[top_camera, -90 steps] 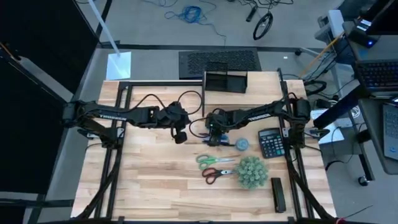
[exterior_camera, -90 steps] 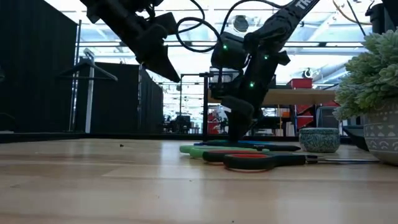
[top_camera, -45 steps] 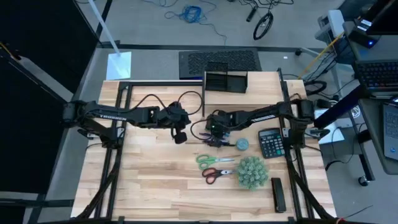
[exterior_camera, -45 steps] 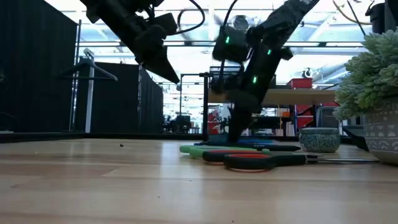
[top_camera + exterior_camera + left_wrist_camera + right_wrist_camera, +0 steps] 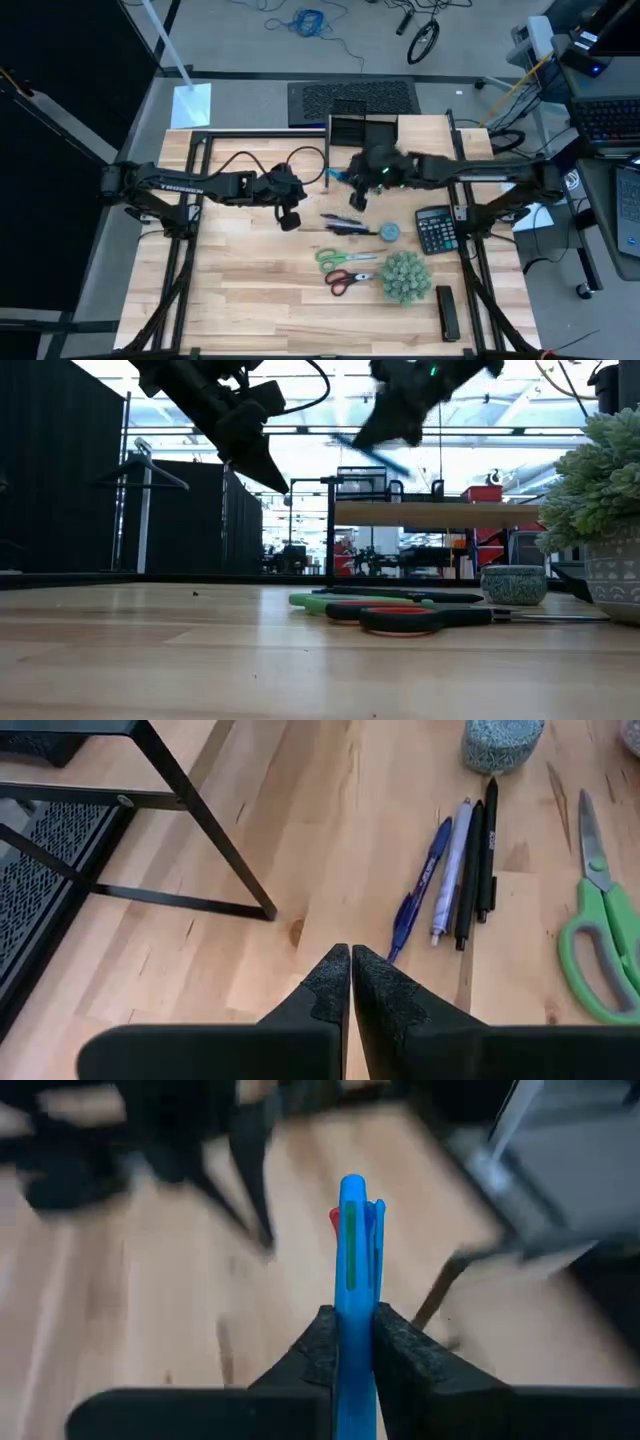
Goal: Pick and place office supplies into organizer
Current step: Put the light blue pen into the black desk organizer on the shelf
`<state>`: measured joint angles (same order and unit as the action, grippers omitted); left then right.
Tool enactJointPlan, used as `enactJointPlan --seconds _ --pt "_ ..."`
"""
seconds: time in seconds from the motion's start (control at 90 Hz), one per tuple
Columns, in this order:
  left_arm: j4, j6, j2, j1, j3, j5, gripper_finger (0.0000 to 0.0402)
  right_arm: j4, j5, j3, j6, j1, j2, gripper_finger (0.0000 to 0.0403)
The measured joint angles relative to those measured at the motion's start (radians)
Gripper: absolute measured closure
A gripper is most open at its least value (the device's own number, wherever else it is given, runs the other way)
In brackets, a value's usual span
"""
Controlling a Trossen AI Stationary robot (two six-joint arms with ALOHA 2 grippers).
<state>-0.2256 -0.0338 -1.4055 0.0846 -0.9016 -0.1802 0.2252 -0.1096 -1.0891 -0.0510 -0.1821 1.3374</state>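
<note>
My right gripper (image 5: 356, 188) hangs above the table, just near of the black mesh organizer (image 5: 362, 130), shut on a bright blue pen (image 5: 352, 1230). Several more slim pens (image 5: 455, 870) lie side by side on the wood, with the blue-grey disc (image 5: 389, 232) beside them. Nearer the front lie green-handled scissors (image 5: 345, 257) and red-handled scissors (image 5: 350, 279). My left gripper (image 5: 350, 960) hovers shut above the table, left of the pens, holding nothing. My right gripper pinches the blue pen's barrel (image 5: 352, 1315) between its two fingers. The pen lies along the fingers, and its clip end (image 5: 354, 1190) sticks out past their tips. It is lifted clear of the table and shows tilted in the low view (image 5: 370, 452).
A black calculator (image 5: 435, 230), a fuzzy green plant ball (image 5: 404, 277) and a small black bar (image 5: 447, 312) stand on the right half. A black frame leg (image 5: 200, 820) rises near my left gripper. Bare wood lies at the front left.
My right gripper has risen from the row of pens with the blue pen and gone toward the far edge, near the organizer. The pen is now lifted clear; the other pens stay on the table.
</note>
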Motion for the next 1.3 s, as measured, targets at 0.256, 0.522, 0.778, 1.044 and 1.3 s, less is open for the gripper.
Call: enactJointPlan --seconds 0.256,0.522,0.778,1.044,1.3 --pt "-0.001 0.000 0.000 0.000 0.000 0.000 0.0398 -0.248 -0.001 0.000 0.101 -0.121 -0.068 0.0382" --pt "-0.002 0.000 0.000 0.000 0.000 0.000 0.0398 -0.590 0.005 -0.001 0.208 -0.266 0.047 0.0382" --pt "-0.002 -0.001 0.000 0.000 0.000 0.000 0.0398 -0.763 0.009 -0.001 0.175 -0.401 0.145 0.0383" --pt "-0.001 -0.001 0.000 0.000 0.000 0.000 0.0398 -0.773 0.063 -0.001 0.112 -0.451 0.207 0.0382" --pt "-0.001 -0.001 0.000 0.000 0.000 0.000 0.0398 -0.854 0.063 -0.002 0.009 -0.448 0.286 0.0383"
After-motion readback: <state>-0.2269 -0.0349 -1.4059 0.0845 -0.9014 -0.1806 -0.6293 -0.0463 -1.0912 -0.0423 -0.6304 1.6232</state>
